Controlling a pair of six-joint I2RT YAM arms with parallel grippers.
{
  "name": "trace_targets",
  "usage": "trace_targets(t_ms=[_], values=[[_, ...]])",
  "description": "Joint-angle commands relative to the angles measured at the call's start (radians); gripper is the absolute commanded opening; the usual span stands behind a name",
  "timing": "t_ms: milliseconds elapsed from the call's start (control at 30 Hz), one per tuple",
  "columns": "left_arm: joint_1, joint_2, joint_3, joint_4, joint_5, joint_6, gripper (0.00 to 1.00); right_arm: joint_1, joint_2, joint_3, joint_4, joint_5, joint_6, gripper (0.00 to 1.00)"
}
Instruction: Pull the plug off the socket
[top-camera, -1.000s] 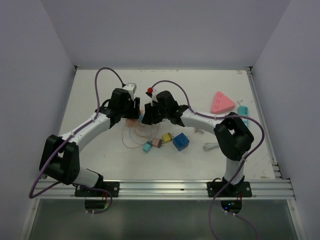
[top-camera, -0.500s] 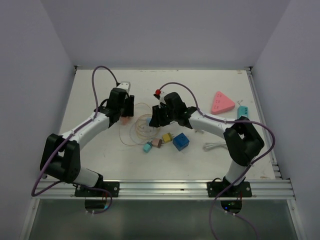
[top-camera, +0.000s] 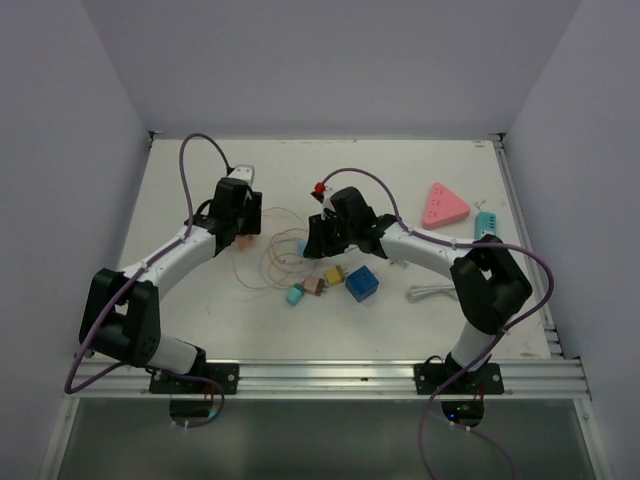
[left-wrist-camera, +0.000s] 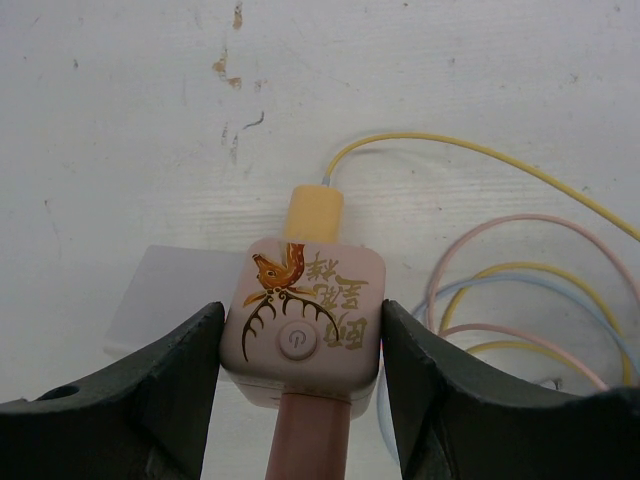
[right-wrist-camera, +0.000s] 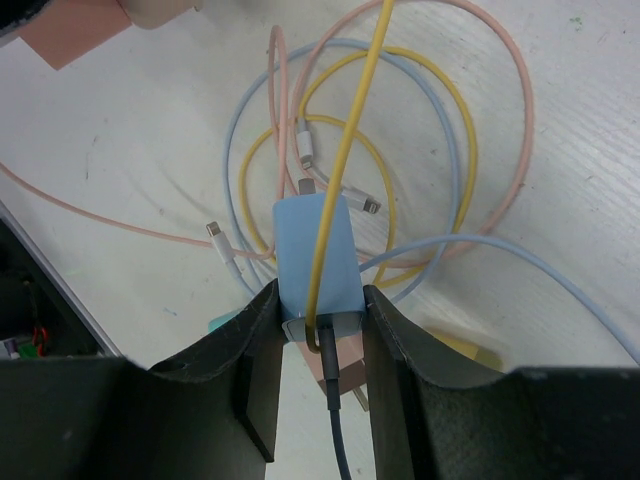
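Yellow cable (right-wrist-camera: 345, 160) over blue block (right-wrist-camera: 298, 255) pinched in R claw (right-wrist-camera: 320, 300) may snag, yanking pinched socket (left-wrist-camera: 310, 290) from L claw (left-wrist-camera: 302, 320)

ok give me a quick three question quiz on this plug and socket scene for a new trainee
1. True or false: the yellow plug sits against the top edge of the pale square deer-printed socket block.
2. What are the right jaws clamped on? A) a light blue rectangular adapter B) a metal spoon C) a red cup
3. Fill in: the cable lying across that adapter's face is coloured ____.

Key: 1 true; 2 A; 3 yellow
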Motion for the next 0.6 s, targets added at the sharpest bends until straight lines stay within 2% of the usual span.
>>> trace_targets(t_ms=[0, 233, 300, 333, 367, 467, 567], values=[[-0.001, -0.075, -0.001, 0.131, 0.07, 0.032, 0.0, 0.001, -0.023, -0.009, -0.012, 0.005, 0.033, 0.1], [-0.001, -0.112, -0.022, 0.165, 0.188, 0.039, 0.0, 0.001, -0.033, -0.017, -0.032, 0.023, 0.044, 0.33], [-0.001, -0.116, -0.025, 0.174, 0.214, 0.051, 0.0, 0.001, -0.041, -0.016, -0.044, 0.025, 0.044, 0.44], [-0.001, -0.121, -0.03, 0.177, 0.22, 0.055, 0.0, 0.001, -0.052, -0.017, -0.05, 0.025, 0.044, 0.58], [-0.001, -0.122, -0.03, 0.179, 0.229, 0.056, 0.0, 0.001, -0.06, -0.016, -0.053, 0.029, 0.044, 0.63], [-0.001, -0.132, -0.034, 0.185, 0.248, 0.062, 0.0, 0.001, -0.093, -0.017, -0.073, 0.042, 0.046, 0.75], [-0.001, -0.135, -0.037, 0.188, 0.252, 0.073, 0.0, 0.001, -0.138, -0.019, -0.093, 0.062, 0.047, 0.81]])
